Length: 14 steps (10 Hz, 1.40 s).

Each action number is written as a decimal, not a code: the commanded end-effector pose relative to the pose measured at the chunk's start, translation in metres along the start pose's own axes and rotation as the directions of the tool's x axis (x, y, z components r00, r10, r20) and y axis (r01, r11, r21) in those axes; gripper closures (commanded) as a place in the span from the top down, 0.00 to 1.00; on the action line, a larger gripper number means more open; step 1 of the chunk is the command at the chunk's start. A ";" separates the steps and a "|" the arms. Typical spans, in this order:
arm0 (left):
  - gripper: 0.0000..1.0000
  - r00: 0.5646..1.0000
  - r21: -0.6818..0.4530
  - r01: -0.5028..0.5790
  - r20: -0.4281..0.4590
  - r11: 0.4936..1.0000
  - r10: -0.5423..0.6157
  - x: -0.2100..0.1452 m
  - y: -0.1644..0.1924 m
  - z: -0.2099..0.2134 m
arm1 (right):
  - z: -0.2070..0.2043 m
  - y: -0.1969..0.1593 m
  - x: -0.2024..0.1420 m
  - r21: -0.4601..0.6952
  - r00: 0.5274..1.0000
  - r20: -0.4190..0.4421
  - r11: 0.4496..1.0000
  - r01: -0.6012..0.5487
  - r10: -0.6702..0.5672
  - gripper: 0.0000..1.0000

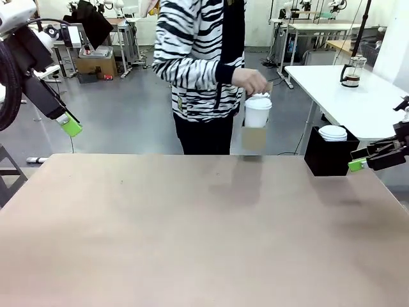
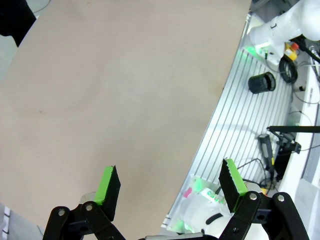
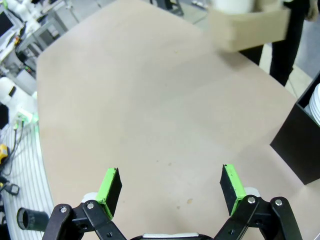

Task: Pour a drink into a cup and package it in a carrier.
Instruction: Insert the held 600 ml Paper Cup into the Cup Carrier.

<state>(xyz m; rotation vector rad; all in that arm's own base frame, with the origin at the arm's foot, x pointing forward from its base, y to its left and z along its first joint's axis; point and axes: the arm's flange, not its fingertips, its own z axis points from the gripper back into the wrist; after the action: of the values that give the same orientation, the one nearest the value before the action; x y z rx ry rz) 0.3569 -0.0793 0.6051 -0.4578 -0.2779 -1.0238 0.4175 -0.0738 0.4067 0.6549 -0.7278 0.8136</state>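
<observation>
- Left gripper (image 2: 170,187): in the left wrist view the two green-padded fingers (image 2: 107,186) stand fully apart with nothing between them; below them lies bare table (image 2: 115,95) and, to one side, the ribbed metal base beyond the table edge. In the front view this gripper (image 1: 69,124) hangs at the far left, high above the table, touching nothing.
- Right gripper (image 3: 171,187): in the right wrist view the jaws are spread equally wide, empty, over bare tabletop. In the front view it (image 1: 361,161) sits at the right edge, just above the table, near the black box-shaped holder (image 1: 329,155) but apart from it.
- Cup (image 1: 258,111): a white paper cup with a white lid, seated in the carrier (image 1: 254,137), a brown cardboard piece blurred by motion. Both are held in the air by the person's hand (image 1: 251,80), above the table's far edge, slightly right of centre. The right wrist view shows the carrier (image 3: 250,27) at the top, with the cup's (image 3: 231,5) body rising from it.
- Drink: hidden inside the lidded cup; its level cannot be told.
- Black box-shaped holder: stands at the far right corner, with white lids (image 1: 333,133) stacked on top.
- Writing: no brand, label or print is legible on cup, carrier or holder.
- Person: stands at the far side, in a black-and-white striped top.
</observation>
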 end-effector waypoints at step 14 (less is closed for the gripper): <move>0.98 1.000 -0.003 -0.014 0.003 1.000 0.014 0.002 -0.001 0.003 | 0.002 -0.004 0.000 0.012 1.000 0.005 1.000 -0.008 0.008 1.00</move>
<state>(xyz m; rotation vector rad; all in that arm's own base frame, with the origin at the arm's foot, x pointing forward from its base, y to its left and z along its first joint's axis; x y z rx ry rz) 0.3569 -0.0793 0.6051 -0.4578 -0.2779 -1.0238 0.4175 -0.0738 0.4066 0.6550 -0.7278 0.8136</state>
